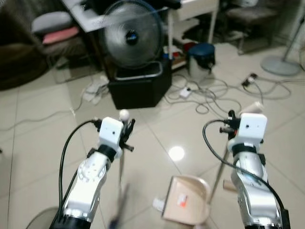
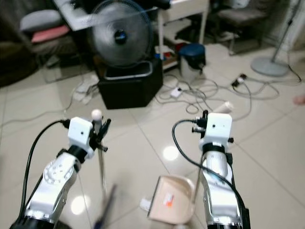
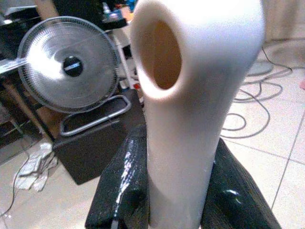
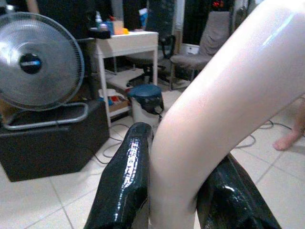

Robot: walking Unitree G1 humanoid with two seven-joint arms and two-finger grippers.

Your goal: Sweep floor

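Observation:
My left gripper point(image 1: 125, 133) is shut on the broom handle point(image 1: 124, 114), a thin metal rod with a white rounded top. The rod runs down to a blurred dark brush point(image 1: 119, 210) near the floor. In the left wrist view the white handle end point(image 3: 190, 119) stands between the black fingers point(image 3: 126, 181). My right gripper point(image 1: 232, 121) is shut on the beige dustpan handle point(image 1: 256, 105). Its rod slants down to the beige dustpan point(image 1: 188, 198), which rests on the tiles between my arms. A small white scrap point(image 1: 158, 204) lies at the pan's left edge.
A standing fan point(image 1: 132, 36) sits on a black box point(image 1: 140, 86) straight ahead. A blue-lidded bin point(image 1: 200, 59) stands beside a white desk point(image 1: 195, 9). Cables point(image 1: 214, 93) sprawl over the tiles ahead right. A round stand base point(image 1: 281, 64) is at far right, and a person's foot point(image 2: 299, 99) beyond.

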